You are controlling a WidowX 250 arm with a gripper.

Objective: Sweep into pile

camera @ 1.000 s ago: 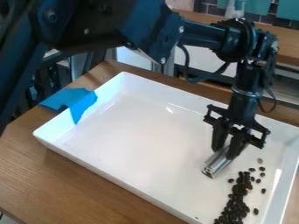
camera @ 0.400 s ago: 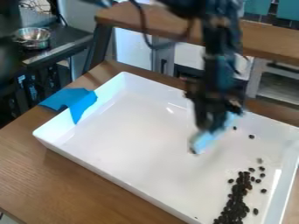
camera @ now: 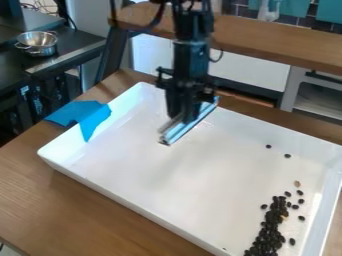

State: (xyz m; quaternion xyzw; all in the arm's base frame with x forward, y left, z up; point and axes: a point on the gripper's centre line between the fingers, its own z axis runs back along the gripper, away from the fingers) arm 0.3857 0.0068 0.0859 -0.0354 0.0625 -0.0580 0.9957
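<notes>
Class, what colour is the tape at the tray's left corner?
The tape is bright blue; it shows best in the camera view.

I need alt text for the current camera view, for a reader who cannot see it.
A black gripper holds a shiny long tool over the far side of a white tray on a wooden table. Dark beans lie clustered at the tray's lower right, with a few strays nearby; blue tape hangs over its left rim.
</notes>
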